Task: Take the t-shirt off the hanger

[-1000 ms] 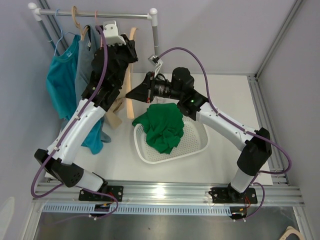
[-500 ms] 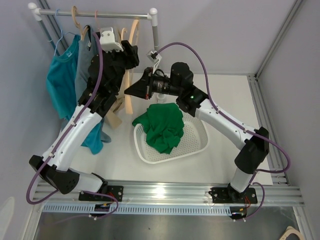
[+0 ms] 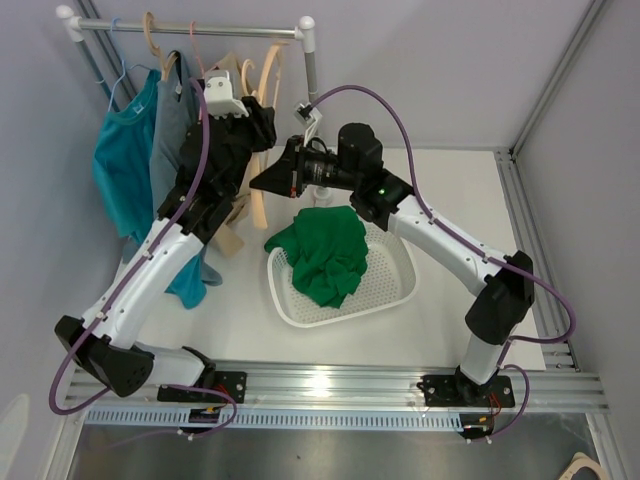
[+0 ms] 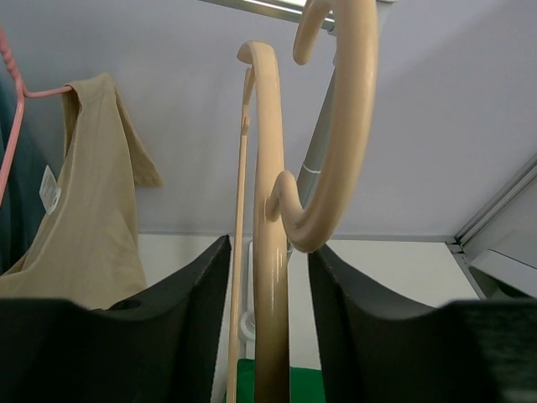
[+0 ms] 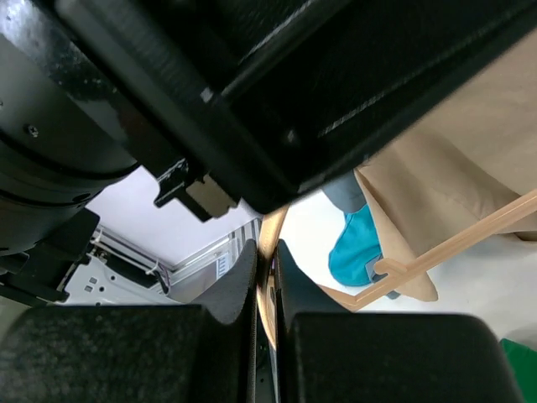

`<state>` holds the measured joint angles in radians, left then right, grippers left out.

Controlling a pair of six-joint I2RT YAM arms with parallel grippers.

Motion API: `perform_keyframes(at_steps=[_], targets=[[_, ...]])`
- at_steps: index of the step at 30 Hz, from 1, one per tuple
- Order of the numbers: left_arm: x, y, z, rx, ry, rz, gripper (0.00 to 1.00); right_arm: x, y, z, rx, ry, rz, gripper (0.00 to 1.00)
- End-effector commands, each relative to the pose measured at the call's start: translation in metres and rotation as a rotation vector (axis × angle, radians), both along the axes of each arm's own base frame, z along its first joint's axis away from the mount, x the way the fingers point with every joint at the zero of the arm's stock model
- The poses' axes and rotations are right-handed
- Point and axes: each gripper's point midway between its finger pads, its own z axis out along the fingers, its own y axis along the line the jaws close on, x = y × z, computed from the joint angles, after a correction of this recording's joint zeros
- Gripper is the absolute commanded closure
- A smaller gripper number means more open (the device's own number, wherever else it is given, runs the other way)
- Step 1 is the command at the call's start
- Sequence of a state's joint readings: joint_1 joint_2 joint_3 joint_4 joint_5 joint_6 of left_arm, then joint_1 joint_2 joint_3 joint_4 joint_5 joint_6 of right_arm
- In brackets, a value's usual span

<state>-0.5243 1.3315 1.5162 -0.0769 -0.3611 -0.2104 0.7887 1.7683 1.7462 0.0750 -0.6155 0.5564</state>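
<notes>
The green t-shirt (image 3: 325, 255) lies crumpled in the white basket (image 3: 400, 285), off any hanger; a strip of it shows low in the left wrist view (image 4: 304, 384). A bare wooden hanger (image 3: 258, 185) hangs upright below the rail (image 3: 190, 28). My left gripper (image 3: 262, 112) is open, its fingers (image 4: 189, 327) on either side of the hanger's upper part (image 4: 270, 277) with gaps on both sides. My right gripper (image 3: 260, 182) is shut on the hanger's lower edge (image 5: 270, 231), which is pinched between its fingers (image 5: 239, 285).
A teal top (image 3: 125, 160), a grey garment (image 3: 170, 130) and a tan garment (image 3: 232, 215) hang on the rail to the left. A second curved wooden piece (image 4: 348, 126) sits right beside the held hanger. The rack's upright post (image 3: 312, 75) stands just behind both grippers.
My left gripper has shifted slightly along the hanger's top near the rail. My right gripper has stayed almost in place with the hanger. The green t-shirt has not moved.
</notes>
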Motion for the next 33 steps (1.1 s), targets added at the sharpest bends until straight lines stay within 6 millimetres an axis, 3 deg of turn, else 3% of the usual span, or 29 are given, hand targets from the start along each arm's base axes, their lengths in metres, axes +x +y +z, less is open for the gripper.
perform_keyframes(at_steps=[1, 3, 6, 7, 10, 12, 13, 14, 15, 16, 17, 18, 21, 22, 24, 25, 26, 27, 28, 29, 31, 33], targets=[[-0.009, -0.004, 0.005, -0.020, -0.013, -0.036, 0.49, -0.005, -0.002, 0.049, 0.103, -0.121, 0.010, 1.00], [-0.010, -0.005, 0.003, -0.018, -0.012, -0.039, 0.50, -0.003, -0.002, 0.049, 0.104, -0.121, 0.009, 1.00], [-0.011, -0.004, 0.002, -0.019, -0.016, -0.030, 0.81, -0.003, -0.002, 0.049, 0.106, -0.117, 0.009, 1.00], [-0.010, -0.001, 0.002, -0.019, -0.014, -0.017, 0.99, -0.003, -0.002, 0.049, 0.106, -0.118, 0.006, 1.00], [-0.008, -0.002, 0.001, -0.010, -0.008, -0.014, 0.99, -0.003, -0.002, 0.049, 0.108, -0.121, 0.009, 1.00], [-0.008, -0.002, 0.007, -0.005, -0.024, -0.018, 0.99, -0.004, -0.002, 0.050, 0.110, -0.123, 0.014, 0.81], [-0.006, -0.004, 0.005, 0.005, -0.021, -0.021, 0.99, -0.004, -0.003, 0.049, 0.109, -0.128, 0.013, 0.53], [-0.005, -0.005, 0.007, 0.024, -0.025, -0.026, 0.99, -0.003, -0.002, 0.044, 0.099, -0.122, 0.007, 0.46], [-0.005, -0.005, 0.022, 0.022, -0.052, -0.026, 0.99, -0.004, -0.005, 0.046, 0.101, -0.125, -0.006, 0.38], [0.001, -0.008, 0.017, 0.050, -0.045, -0.026, 0.99, 0.002, -0.008, 0.043, 0.089, -0.118, -0.046, 0.22], [0.003, -0.008, 0.024, 0.056, -0.054, -0.022, 0.99, 0.004, -0.010, 0.034, 0.069, -0.110, -0.068, 0.14], [0.007, -0.010, 0.024, 0.067, -0.049, -0.018, 0.99, 0.001, -0.019, 0.044, 0.077, -0.131, -0.097, 0.02], [0.022, -0.015, 0.025, 0.100, -0.044, -0.001, 0.99, 0.013, -0.041, 0.029, 0.003, -0.142, -0.242, 0.01], [0.026, -0.014, 0.024, 0.105, -0.041, 0.010, 0.99, 0.004, -0.057, 0.042, 0.008, -0.165, -0.273, 0.00], [0.037, -0.019, 0.024, 0.122, -0.039, 0.006, 0.99, 0.010, -0.078, 0.034, -0.028, -0.187, -0.371, 0.01], [0.040, -0.020, 0.033, 0.117, -0.049, 0.002, 0.99, -0.001, -0.096, 0.044, -0.029, -0.200, -0.401, 0.00], [0.052, -0.024, 0.026, 0.139, -0.016, -0.001, 0.99, -0.003, -0.105, 0.044, -0.037, -0.206, -0.427, 0.00], [0.055, -0.024, 0.038, 0.135, -0.027, -0.002, 0.99, -0.005, -0.114, 0.045, -0.049, -0.226, -0.454, 0.00], [0.062, -0.024, 0.026, 0.161, 0.021, -0.007, 0.99, -0.010, -0.131, 0.045, -0.065, -0.225, -0.496, 0.00], [0.065, -0.024, 0.036, 0.153, 0.011, -0.008, 0.99, -0.012, -0.138, 0.044, -0.077, -0.226, -0.513, 0.01], [0.082, -0.031, 0.031, 0.165, 0.027, -0.025, 0.99, -0.018, -0.150, 0.034, -0.118, -0.225, -0.531, 0.00], [0.094, -0.029, 0.040, 0.167, 0.003, -0.013, 0.99, -0.030, -0.166, 0.039, -0.108, -0.239, -0.548, 0.00]])
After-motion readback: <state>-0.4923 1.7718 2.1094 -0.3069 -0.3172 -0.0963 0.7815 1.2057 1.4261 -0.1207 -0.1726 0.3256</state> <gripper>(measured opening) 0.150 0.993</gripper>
